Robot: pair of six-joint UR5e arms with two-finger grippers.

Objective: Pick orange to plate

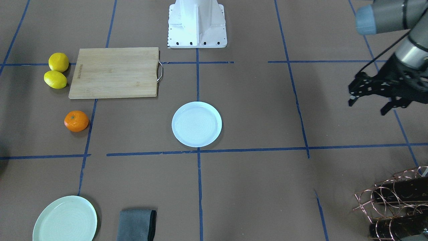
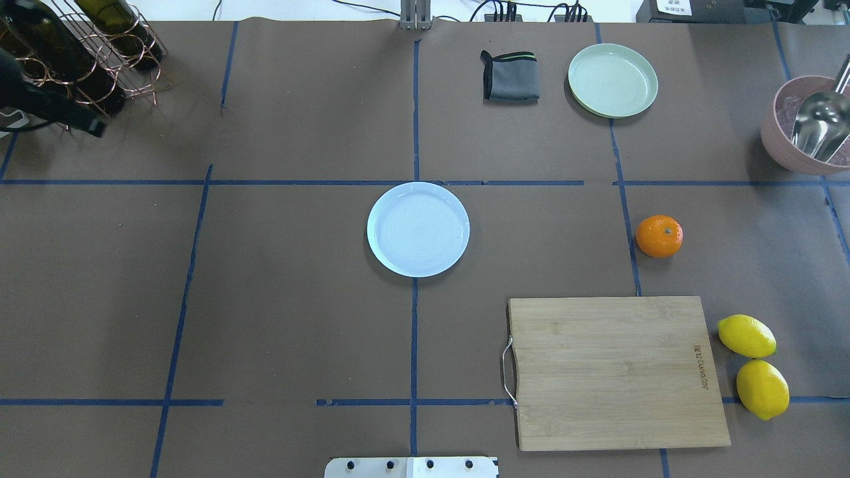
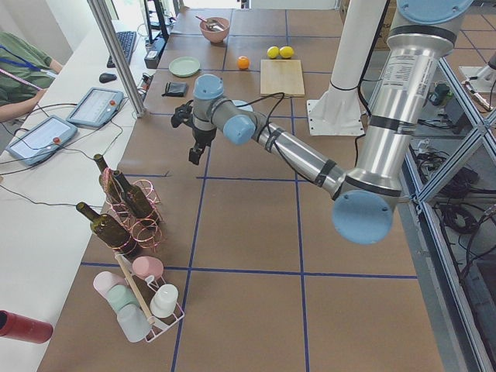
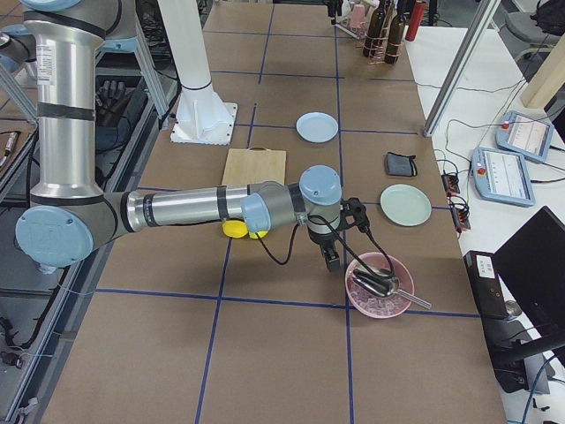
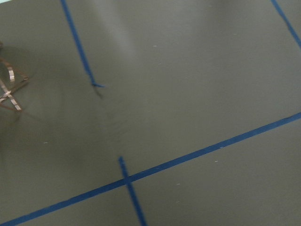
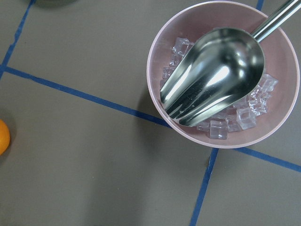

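Observation:
The orange (image 1: 76, 121) rests on the brown table, alone, just beyond the cutting board; it also shows as orange (image 2: 659, 236) and peeks in at the left edge as orange (image 6: 2, 136). The white plate (image 1: 196, 124) lies empty at the table's middle, seen too as plate (image 2: 418, 229). My left gripper (image 1: 367, 106) hovers open and empty far off at the table's other side, near the wine rack. My right gripper (image 4: 328, 258) hangs beside the pink bowl, away from the orange; it is open.
A wooden cutting board (image 2: 617, 372) has two lemons (image 2: 754, 362) beside it. A mint-green plate (image 2: 612, 79) and a folded grey cloth (image 2: 510, 76) lie at the far edge. A pink bowl (image 6: 162, 40) holds ice and a metal scoop. A copper wine rack (image 1: 391, 201) holds bottles.

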